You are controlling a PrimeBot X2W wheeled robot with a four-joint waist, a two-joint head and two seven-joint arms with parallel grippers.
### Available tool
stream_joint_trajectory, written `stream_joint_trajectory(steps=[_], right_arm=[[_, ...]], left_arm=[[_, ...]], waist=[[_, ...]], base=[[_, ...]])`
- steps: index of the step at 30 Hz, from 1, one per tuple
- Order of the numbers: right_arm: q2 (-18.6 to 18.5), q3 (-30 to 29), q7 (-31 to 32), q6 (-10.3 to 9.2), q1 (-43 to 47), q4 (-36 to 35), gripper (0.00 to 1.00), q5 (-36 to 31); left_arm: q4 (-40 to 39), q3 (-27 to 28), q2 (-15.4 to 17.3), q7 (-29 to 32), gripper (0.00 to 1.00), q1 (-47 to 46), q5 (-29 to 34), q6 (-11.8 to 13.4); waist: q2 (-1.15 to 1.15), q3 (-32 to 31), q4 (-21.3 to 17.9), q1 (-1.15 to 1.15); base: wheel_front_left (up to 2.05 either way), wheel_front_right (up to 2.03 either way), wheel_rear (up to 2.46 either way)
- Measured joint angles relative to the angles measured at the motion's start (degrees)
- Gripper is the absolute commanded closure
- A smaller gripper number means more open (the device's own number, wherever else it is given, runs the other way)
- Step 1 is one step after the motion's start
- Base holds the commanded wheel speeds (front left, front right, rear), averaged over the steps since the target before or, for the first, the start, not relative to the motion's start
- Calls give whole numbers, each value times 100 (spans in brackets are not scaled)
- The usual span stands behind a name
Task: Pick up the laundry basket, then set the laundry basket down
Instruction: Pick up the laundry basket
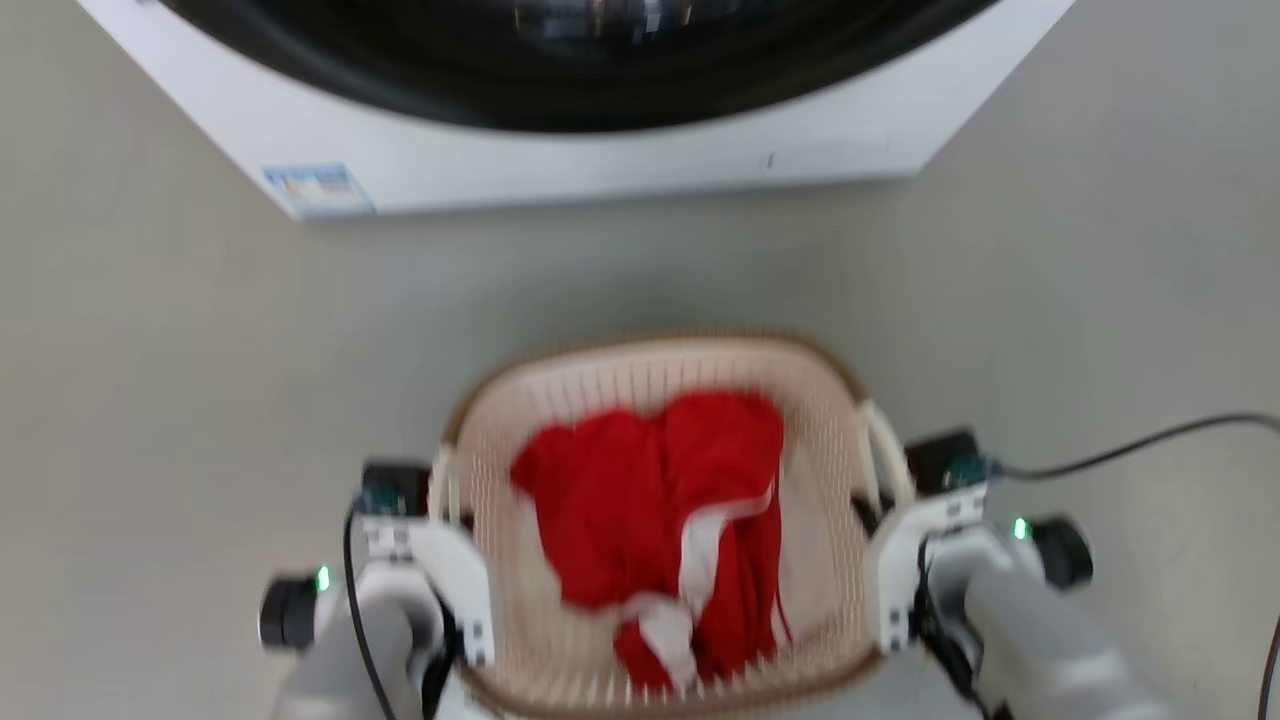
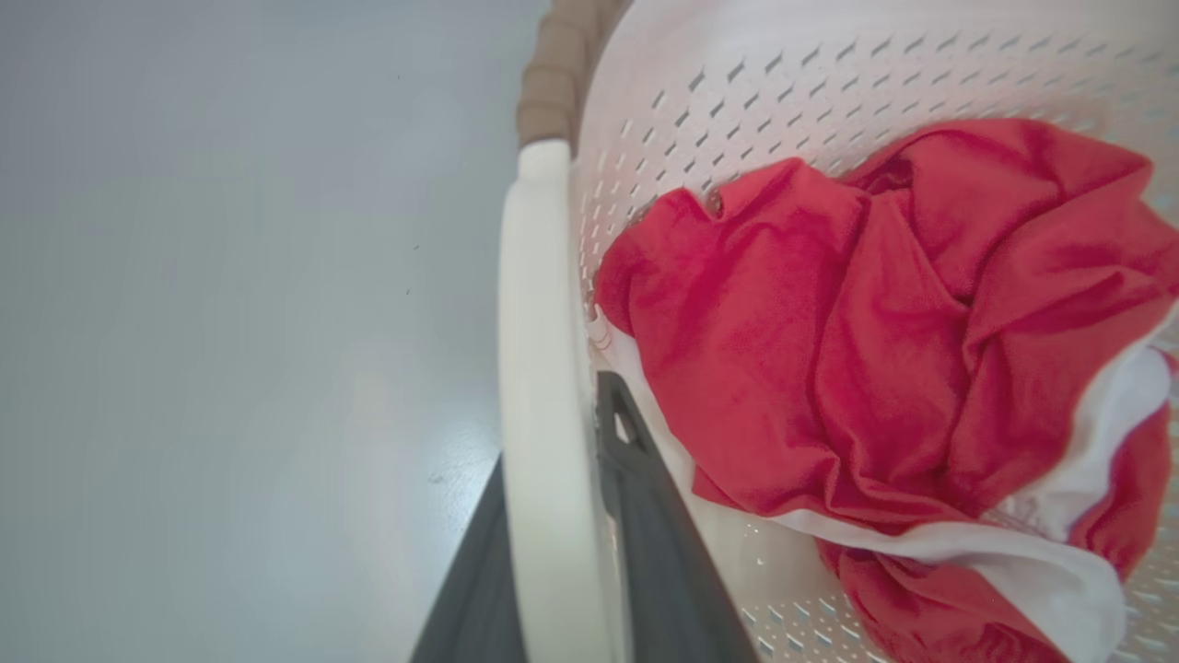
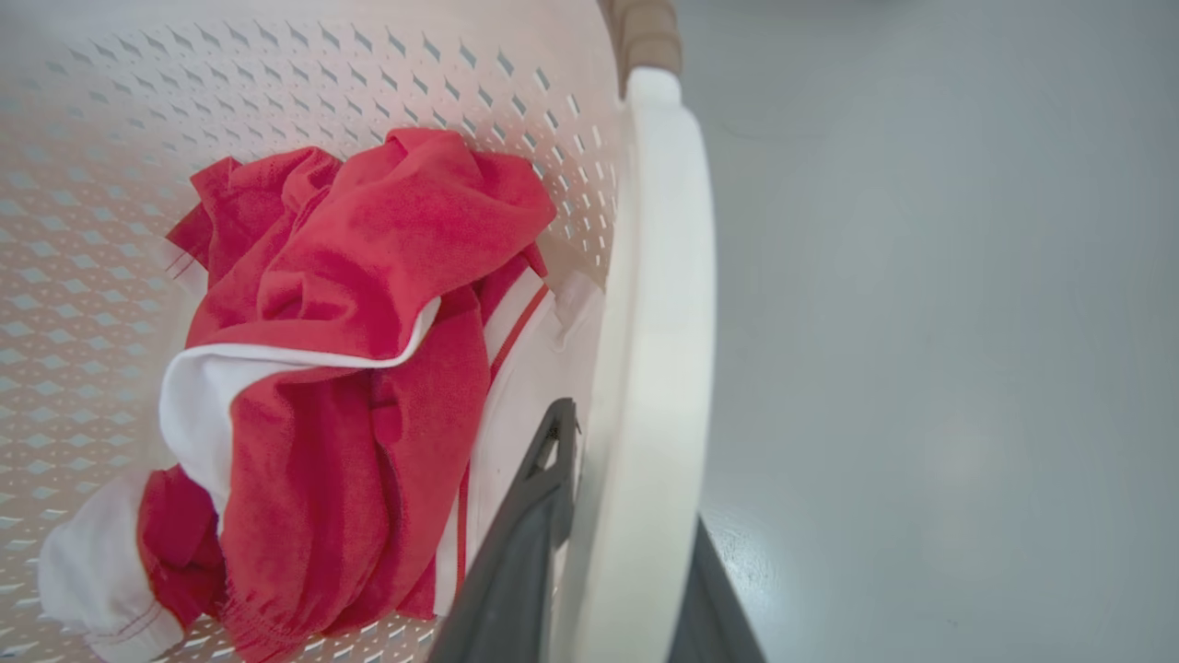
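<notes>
Filling the space between the two arms, the laundry basket [image 1: 620,385] is a cream plastic tub with rounded corners, its walls pierced by rows of small slots under a brown woven-look rim [image 1: 650,340]. A crumpled red garment [image 1: 640,490] with white trim lies inside. A white loop handle stands out on each side. The left gripper [image 2: 553,433] is clamped on the left handle [image 2: 543,368], one dark finger inside the loop and one outside. The right gripper [image 3: 631,470] grips the right handle [image 3: 659,322] the same way. I cannot tell whether the basket rests on the floor [image 1: 180,350] or is just clear of it. The floor is pale grey and smooth, with a soft sheen. Beyond the basket stands a white washing machine [image 1: 600,160] with a dark round door and a small blue label [image 1: 318,190]. A black cable [image 1: 1130,450] trails away from the right wrist.
</notes>
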Motion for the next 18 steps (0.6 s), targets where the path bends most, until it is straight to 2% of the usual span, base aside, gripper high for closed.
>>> stream_joint_trajectory(steps=[7, 18], right_arm=[[-11, 508, 465, -45, 781, -104, 100, 343], [-55, 1007, 1029, -49, 1559, -138, 100, 678]], left_arm=[[-210, -488, 47, 265, 100, 956, -416, 11], [-709, -1305, 186, 778, 100, 2057, -1263, 213]], waist=[[0, -1052, -53, 0], [0, -2461, -67, 0]], base=[[0, 0, 0], [0, 0, 0]])
